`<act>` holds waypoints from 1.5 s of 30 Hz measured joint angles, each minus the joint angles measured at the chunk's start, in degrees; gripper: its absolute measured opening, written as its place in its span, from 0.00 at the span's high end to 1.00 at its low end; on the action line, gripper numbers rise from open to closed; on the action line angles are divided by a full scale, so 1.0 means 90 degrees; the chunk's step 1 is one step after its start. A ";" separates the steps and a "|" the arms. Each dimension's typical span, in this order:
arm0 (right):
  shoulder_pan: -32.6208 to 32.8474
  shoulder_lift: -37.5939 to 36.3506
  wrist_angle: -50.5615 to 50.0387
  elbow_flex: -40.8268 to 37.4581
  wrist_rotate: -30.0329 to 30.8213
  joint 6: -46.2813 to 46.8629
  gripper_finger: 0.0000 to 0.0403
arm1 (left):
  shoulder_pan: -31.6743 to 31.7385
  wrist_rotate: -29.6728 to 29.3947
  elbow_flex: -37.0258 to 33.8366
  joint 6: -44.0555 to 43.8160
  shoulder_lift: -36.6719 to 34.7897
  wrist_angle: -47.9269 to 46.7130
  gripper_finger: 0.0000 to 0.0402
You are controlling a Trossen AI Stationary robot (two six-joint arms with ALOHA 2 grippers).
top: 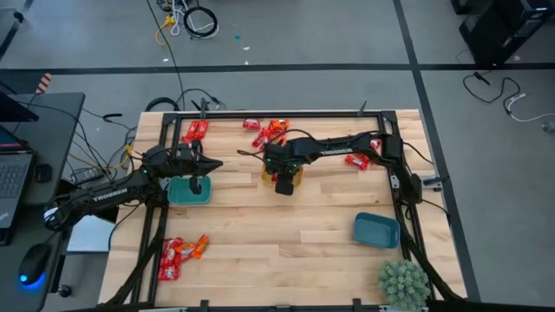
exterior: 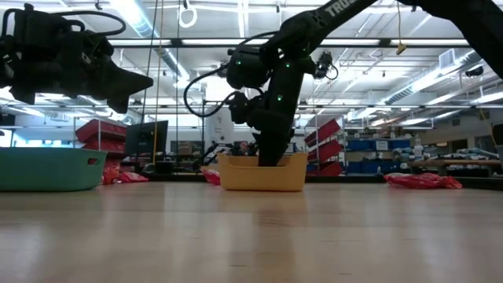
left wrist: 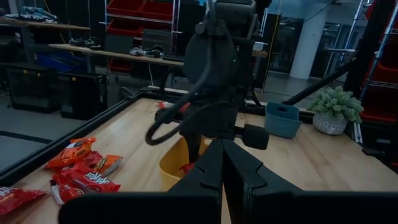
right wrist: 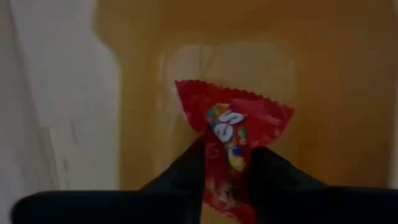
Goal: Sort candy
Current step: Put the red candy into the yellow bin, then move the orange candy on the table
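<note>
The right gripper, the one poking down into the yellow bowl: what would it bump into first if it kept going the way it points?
Probably the yellow bowl's floor. The right gripper points down into it, pinching a red candy whose free end would likely touch first.

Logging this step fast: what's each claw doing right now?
Left claw: closed, empty, above the teal bowl.
Right claw: closed on a shiny red wrapped candy, inside the yellow bowl.

We see even, bright ceiling strip lighting. The yellow bowl [right wrist: 249, 37] is blurred up close; the arms silhouette darkly.
</note>
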 joint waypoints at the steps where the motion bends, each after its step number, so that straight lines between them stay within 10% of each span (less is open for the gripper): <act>1: 0.0026 0.0000 -0.0002 0.0000 0.0000 0.0000 0.69 | 0.0000 0.0001 0.0000 0.0000 0.0000 0.0002 0.98; 11: 0.0217 -0.0032 -0.0711 0.0527 0.0293 0.0070 0.38 | 0.0002 -0.0063 0.0000 0.0000 0.0000 -0.0002 0.98; 20: 0.0276 -0.0068 -0.2200 0.1615 0.0806 0.0073 0.29 | 0.0002 -0.0081 0.0000 0.0000 0.0000 -0.0051 0.93; 28: -0.0204 -0.0623 -0.3289 0.1141 0.1830 0.0402 0.41 | 0.0002 -0.0017 0.0000 -0.0017 -0.0002 -0.0046 0.93; 45: -0.3423 -0.3542 -0.1714 -0.3349 0.1994 0.1265 0.84 | 0.0002 0.0092 0.0000 -0.0024 -0.0002 -0.0049 0.93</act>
